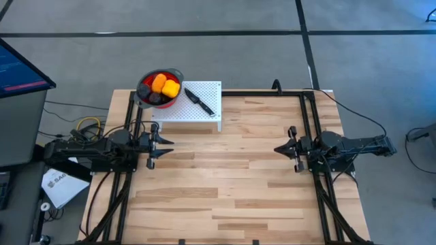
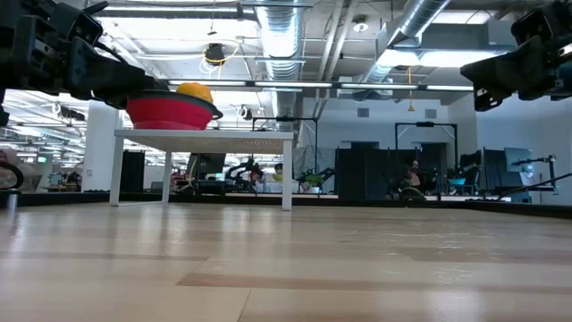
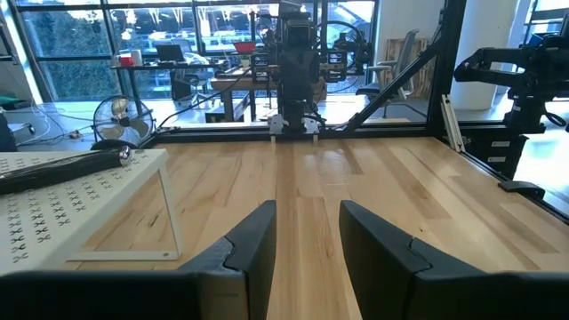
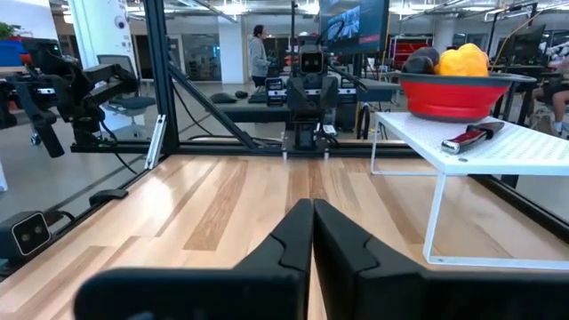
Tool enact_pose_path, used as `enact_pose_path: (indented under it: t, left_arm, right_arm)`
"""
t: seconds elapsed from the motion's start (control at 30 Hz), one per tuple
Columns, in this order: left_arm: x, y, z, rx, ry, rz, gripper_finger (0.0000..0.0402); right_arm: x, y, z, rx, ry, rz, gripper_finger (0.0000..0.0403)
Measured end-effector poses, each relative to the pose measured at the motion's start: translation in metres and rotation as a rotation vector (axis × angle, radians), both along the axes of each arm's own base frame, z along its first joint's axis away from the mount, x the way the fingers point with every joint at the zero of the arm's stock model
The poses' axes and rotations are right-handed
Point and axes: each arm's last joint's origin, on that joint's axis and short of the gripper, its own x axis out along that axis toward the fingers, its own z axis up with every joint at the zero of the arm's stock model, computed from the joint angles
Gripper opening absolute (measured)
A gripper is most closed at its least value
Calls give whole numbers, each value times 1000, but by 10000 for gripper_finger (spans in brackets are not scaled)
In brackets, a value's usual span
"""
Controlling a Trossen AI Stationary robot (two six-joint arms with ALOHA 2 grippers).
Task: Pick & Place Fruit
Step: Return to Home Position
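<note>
The fruit [image 1: 163, 87] lies piled in a red colander [image 1: 145, 87] with a grey rim: yellow, orange, red and dark pieces. The colander stands on the far left corner of a white perforated stand [image 1: 204, 112]. In the right wrist view a yellow piece [image 4: 462, 60] and a dark piece [image 4: 420, 60] rise above the colander's rim [image 4: 458, 82]. My left gripper [image 1: 165, 144] hovers open at the table's left side, just near of the stand. My right gripper [image 1: 278, 148] hovers shut at the right side. The two grippers face each other.
A black-handled knife [image 1: 199, 100] lies on the stand beside the colander. The stand rests on thin white legs [image 4: 434, 222] at the table's far left. Bare wooden tabletop [image 1: 231, 177] spreads between and near of the arms. Black frame rails [image 1: 310, 116] run along the table's sides.
</note>
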Motion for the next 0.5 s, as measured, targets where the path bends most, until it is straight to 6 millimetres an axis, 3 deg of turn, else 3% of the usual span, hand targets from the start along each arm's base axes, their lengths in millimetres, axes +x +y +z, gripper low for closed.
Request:
enact_pose_path:
  t: [0.5]
  left_arm:
    - [0, 0, 0, 0, 0, 0, 118]
  right_arm:
    - [0, 0, 0, 0, 0, 0, 15]
